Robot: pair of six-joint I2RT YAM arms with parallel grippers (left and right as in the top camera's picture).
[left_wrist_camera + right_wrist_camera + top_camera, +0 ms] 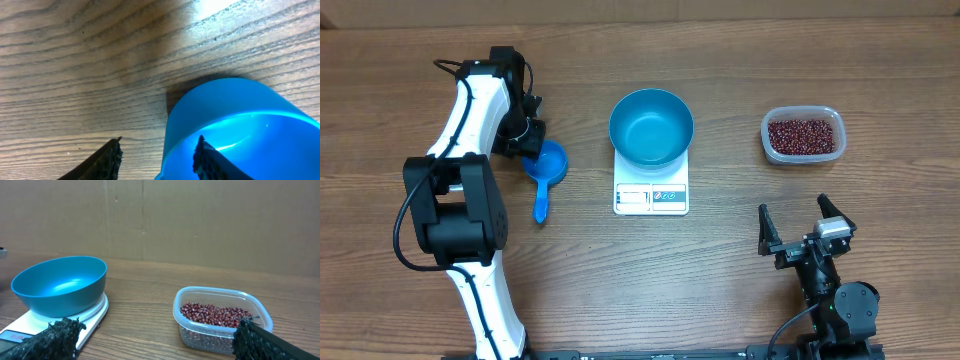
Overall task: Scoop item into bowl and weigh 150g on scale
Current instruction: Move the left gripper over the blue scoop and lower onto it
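The blue bowl [651,125] [60,287] stands empty on the white scale [651,197] [92,314] at the table's middle. Red-brown beans [804,135] [215,314] fill a clear tub [767,138] at the right. A small blue scoop [546,172] [240,125] lies left of the scale, cup away from me, handle toward me. My left gripper [532,140] [157,155] straddles the cup's wall: one finger [202,160] is inside, the other [107,160] outside with a gap to the wall. My right gripper [805,222] [155,340] is open and empty near the front right.
The left arm [470,200] stretches along the table's left side. A brown cardboard wall [200,220] stands behind the table. Bare wood lies between the scale and the tub.
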